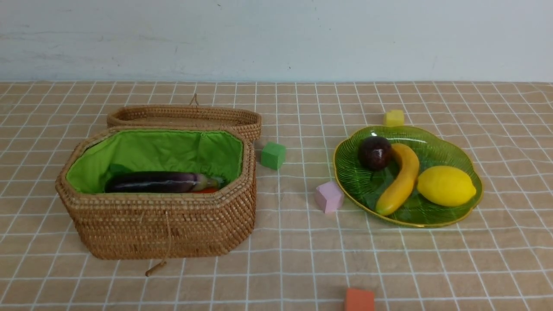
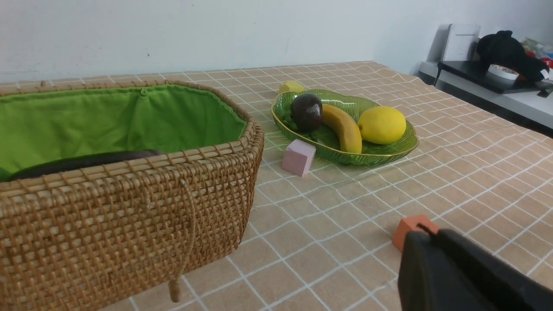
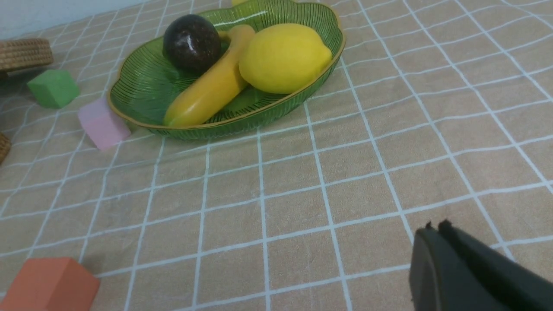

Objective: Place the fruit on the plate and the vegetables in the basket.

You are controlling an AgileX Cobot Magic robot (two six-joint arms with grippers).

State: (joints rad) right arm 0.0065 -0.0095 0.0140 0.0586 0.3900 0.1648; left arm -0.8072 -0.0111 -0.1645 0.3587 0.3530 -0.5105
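Observation:
The green glass plate (image 1: 468, 196) at the right holds the banana (image 1: 402, 179), the lemon (image 1: 446, 185) and the mangosteen (image 1: 374, 152). The wicker basket (image 1: 164, 220) with green lining at the left holds the eggplant (image 1: 151, 182); a bit of orange carrot (image 1: 207, 190) shows beside it. The radish is hidden. No gripper shows in the front view. My left gripper (image 2: 425, 235) is shut and empty, over the table by the orange cube. My right gripper (image 3: 434, 229) is shut and empty, near the table in front of the plate (image 3: 142, 82).
The shallow wicker lid (image 1: 185, 116) lies behind the basket. Foam cubes lie about: green (image 1: 273, 155), pink (image 1: 329, 197), yellow (image 1: 394, 118) behind the plate, orange (image 1: 359, 300) at the front edge. A grey side table with clutter (image 2: 497, 82) stands beyond the table's edge.

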